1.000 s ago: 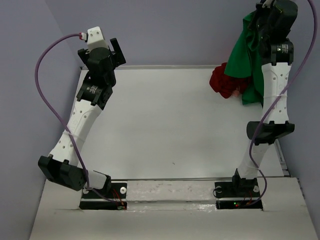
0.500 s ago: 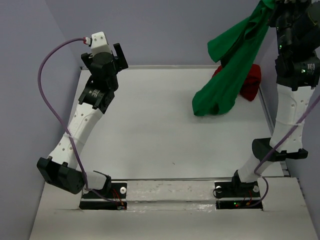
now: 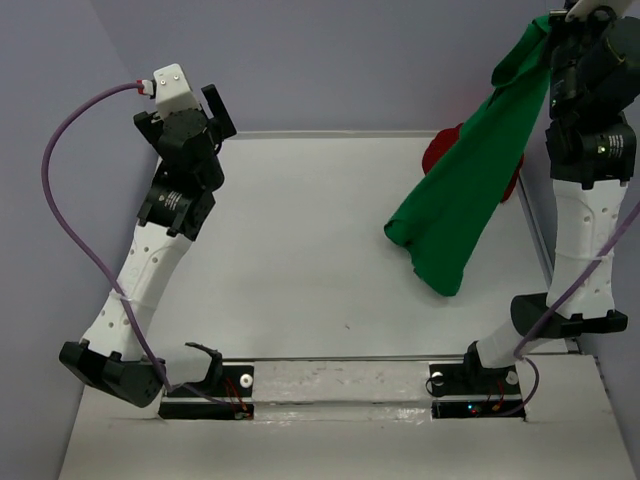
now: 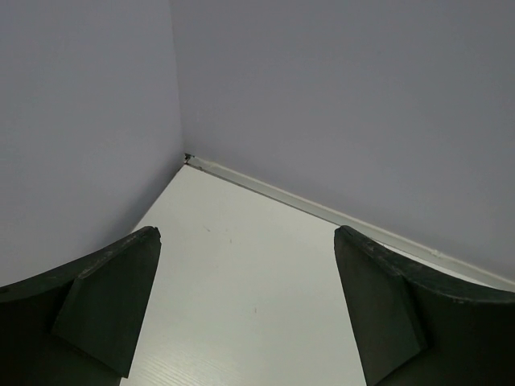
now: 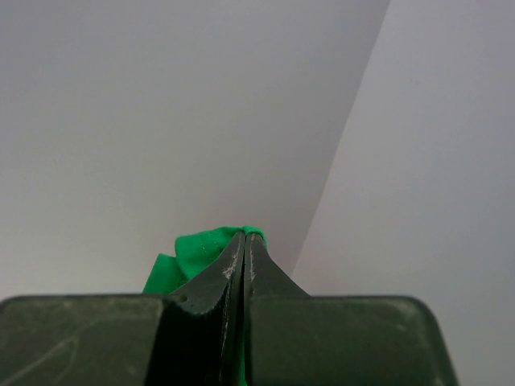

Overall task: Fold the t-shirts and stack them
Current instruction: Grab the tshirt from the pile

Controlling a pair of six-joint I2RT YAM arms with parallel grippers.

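Note:
The bright green t-shirt (image 3: 462,200) hangs in the air over the table's right side, pinched by its top edge in my right gripper (image 3: 548,28), which is held high. In the right wrist view the right gripper (image 5: 245,238) is shut on a fold of green cloth (image 5: 197,251). The dark red t-shirt (image 3: 438,152) lies crumpled at the table's far right, mostly hidden behind the green one. My left gripper (image 3: 214,108) is raised over the far left corner. In its wrist view the left gripper (image 4: 245,310) stands open, with only bare table between its fingers (image 4: 109,301).
The white table (image 3: 300,250) is walled by grey panels at the left, back and right. A raised strip (image 4: 322,211) runs along the table's far edge. Both arm bases sit on the rail at the near edge (image 3: 340,385).
My right arm has lifted the green t-shirt off the red one and swung it out, so it now hangs long and lower toward the front. The left arm has drifted left.

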